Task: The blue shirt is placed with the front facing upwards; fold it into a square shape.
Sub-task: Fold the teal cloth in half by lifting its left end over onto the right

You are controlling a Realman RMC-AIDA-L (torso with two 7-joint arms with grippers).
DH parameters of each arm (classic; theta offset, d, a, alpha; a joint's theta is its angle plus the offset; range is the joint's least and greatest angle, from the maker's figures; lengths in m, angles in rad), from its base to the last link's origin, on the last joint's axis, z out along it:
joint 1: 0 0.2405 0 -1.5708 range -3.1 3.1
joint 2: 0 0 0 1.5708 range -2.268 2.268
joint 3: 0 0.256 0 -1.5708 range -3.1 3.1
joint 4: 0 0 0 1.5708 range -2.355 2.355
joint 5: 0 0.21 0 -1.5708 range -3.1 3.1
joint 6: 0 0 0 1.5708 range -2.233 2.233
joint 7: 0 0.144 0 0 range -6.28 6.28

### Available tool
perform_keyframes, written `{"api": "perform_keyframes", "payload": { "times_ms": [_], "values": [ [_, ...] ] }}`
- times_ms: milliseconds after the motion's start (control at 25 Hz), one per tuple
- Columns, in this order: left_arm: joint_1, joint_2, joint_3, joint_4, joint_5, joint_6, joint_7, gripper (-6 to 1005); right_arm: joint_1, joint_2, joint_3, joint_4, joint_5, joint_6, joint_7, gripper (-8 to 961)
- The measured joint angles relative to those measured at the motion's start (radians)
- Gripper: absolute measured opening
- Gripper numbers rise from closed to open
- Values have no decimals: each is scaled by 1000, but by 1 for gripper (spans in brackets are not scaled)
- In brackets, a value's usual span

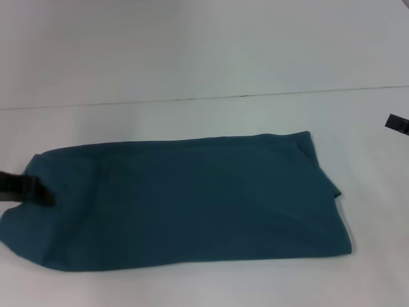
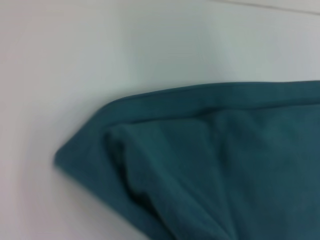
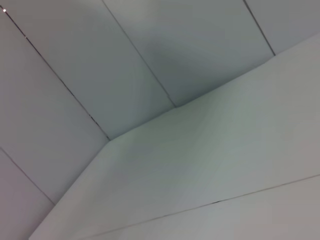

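Observation:
The blue shirt (image 1: pixel 185 201) lies on the white table as a long plain teal band running left to right, with no print showing. Its right end has a folded-over flap (image 1: pixel 323 173). My left gripper (image 1: pixel 29 190) is a dark shape at the shirt's left end, holding the cloth. The left wrist view shows a rounded, layered corner of the shirt (image 2: pixel 165 165) on the table. Only a small dark part of my right gripper (image 1: pixel 397 123) shows at the far right edge, well away from the shirt. The right wrist view holds no shirt.
The white table (image 1: pixel 204 281) stretches around the shirt, and a thin seam line (image 1: pixel 243 96) crosses it behind the cloth. A pale panelled wall (image 3: pixel 125 60) meets the table top in the right wrist view.

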Motion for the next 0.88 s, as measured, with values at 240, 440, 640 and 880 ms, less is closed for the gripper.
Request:
{"api": "perform_keyframes", "payload": {
  "times_ms": [240,440,640,880],
  "values": [
    [-13,-4,0,-16,-158,98,16,82,8,0,-3,-1,-2,-5,-1,916],
    [-20,-15,6,-65,-361,182,21,82,17,0,-4,2,-6,-9,-11,916],
    [-19,-48,10,-88,-535,223,23,81,29,-1,-6,6,-6,-9,-20,916],
    [-46,-96,13,-90,-624,222,37,81,46,-1,-10,8,-7,-14,-26,917]
  ]
}}
